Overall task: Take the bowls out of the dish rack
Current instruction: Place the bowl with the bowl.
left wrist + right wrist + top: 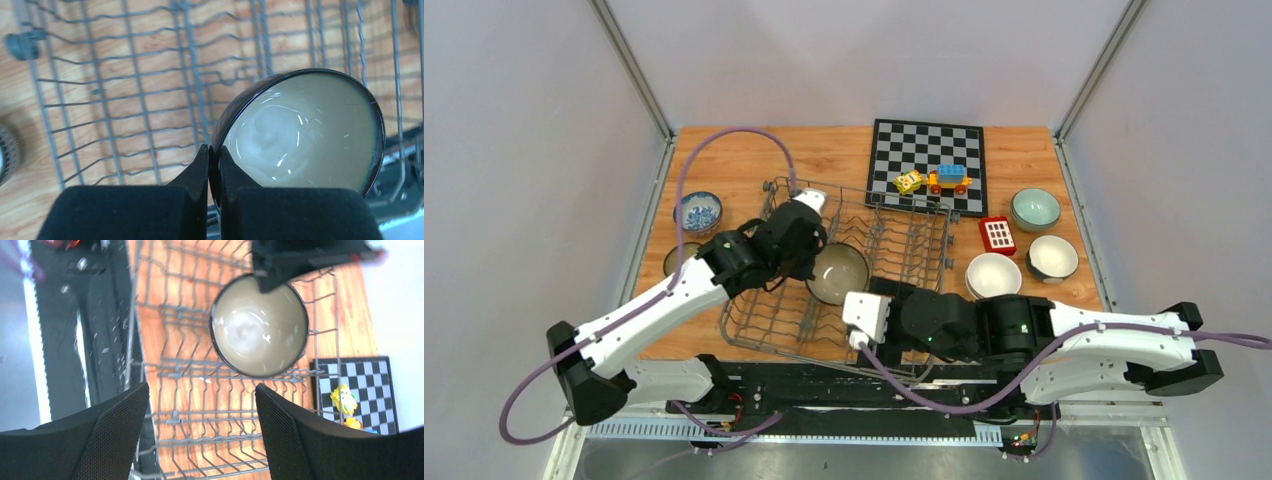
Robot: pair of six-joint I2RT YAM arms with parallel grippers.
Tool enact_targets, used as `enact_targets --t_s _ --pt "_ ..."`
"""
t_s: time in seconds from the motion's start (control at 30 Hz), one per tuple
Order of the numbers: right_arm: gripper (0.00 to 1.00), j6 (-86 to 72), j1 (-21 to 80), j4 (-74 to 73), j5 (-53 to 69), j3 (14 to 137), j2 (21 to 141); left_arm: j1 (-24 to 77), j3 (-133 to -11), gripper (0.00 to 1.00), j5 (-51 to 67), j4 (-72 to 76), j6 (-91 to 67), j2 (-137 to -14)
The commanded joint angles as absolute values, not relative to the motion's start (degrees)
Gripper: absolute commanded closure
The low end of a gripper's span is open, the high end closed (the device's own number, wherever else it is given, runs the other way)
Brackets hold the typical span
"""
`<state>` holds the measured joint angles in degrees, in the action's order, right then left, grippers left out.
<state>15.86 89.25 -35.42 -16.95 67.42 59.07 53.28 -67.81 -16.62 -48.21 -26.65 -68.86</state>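
Observation:
The grey wire dish rack (pixel 894 235) stands mid-table. My left gripper (pixel 811 268) is shut on the rim of a dark brown bowl with a beige inside (pixel 838 274) and holds it over the rack's middle. In the left wrist view the two fingers (pixel 200 172) pinch the bowl's (pixel 305 130) left rim above the rack's wires (pixel 125 100). My right gripper (pixel 871 306) is open and empty over the rack's near right part. In the right wrist view it (pixel 200 430) is open above the rack (pixel 200 390), with the held bowl (pixel 257 330) ahead.
On the table stand a blue-and-white bowl (pixel 697 211) and a half-hidden bowl (pixel 676 259) at the left. At the right are a celadon bowl (pixel 1035 208), a dark bowl with a white inside (pixel 1052 257) and a white bowl (pixel 993 275). The chessboard (pixel 919 150) holds toy blocks (pixel 949 178); a red block (pixel 997 234) lies beside it.

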Motion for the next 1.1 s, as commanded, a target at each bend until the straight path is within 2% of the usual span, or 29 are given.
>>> enact_targets --t_s 0.0,0.13,0.27,0.37,0.73,1.07 --pt "0.18 5.44 84.15 -32.08 -25.14 72.39 59.54 46.90 -67.13 1.00 -15.74 -42.66 -30.43 -62.89" --pt "0.20 -9.14 71.85 -30.90 -21.59 74.98 60.13 45.10 -65.96 1.00 -19.34 -42.78 -34.11 -60.72" --pt "0.34 -25.05 59.41 -32.86 -13.31 77.22 62.44 45.09 -65.24 1.00 -20.55 -42.60 -40.50 -60.67" --pt "0.41 -34.12 54.40 -31.75 -8.24 76.89 64.42 45.09 -65.39 1.00 -20.51 -42.35 -44.82 -60.99" --pt "0.42 -38.20 53.90 -33.76 -5.92 80.23 75.53 45.11 -68.53 1.00 -21.74 -46.85 -52.10 -64.88" --pt "0.55 -35.67 54.05 -35.77 -7.85 81.65 81.33 45.09 -68.20 1.00 -23.35 -47.20 -52.66 -64.17"
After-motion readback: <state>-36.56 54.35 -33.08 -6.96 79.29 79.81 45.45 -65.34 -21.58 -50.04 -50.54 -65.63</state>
